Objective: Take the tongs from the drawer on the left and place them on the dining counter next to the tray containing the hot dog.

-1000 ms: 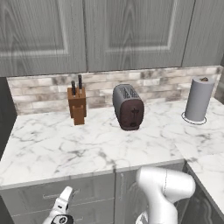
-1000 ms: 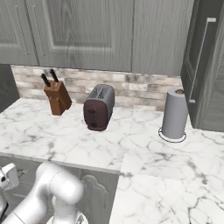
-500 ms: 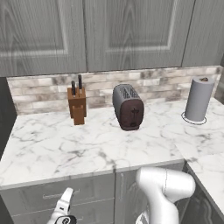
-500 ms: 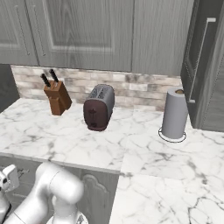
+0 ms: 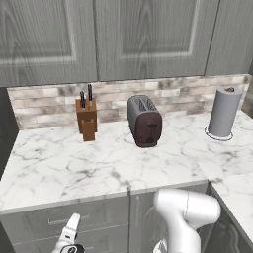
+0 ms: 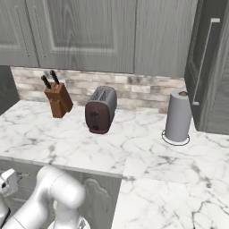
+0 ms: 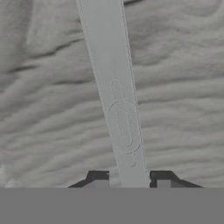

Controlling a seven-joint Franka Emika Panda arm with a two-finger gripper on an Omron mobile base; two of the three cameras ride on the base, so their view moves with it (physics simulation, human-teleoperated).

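Two dark fingertips of the hand (image 7: 131, 177) stood apart, one on each side of a long silvery strip that I took for the drawer's handle. Thin gaps seemed to separate the tips from the metal, but I could not tell whether they were clamped on it or loose. The handle stood before a grey grained surface (image 7: 183, 87), probably the front of the closed drawer.

Further out, the white arm (image 5: 185, 212) bent low in front of the cabinets, below the edge of the marble desk (image 5: 59, 168). That desk carried a knife block (image 5: 87, 118), a toaster (image 5: 144, 121) and a paper roll (image 5: 221, 112).

By my reckoning the job was at its first step: the drawer's handle had been reached but the drawer not yet opened. Opening the drawer, taking out the tongs, carrying them to the dining counter and setting them down beside the tray was all left.

Both ends of the strip were cut off by the picture's edges, and the tongs themselves could not be made out.
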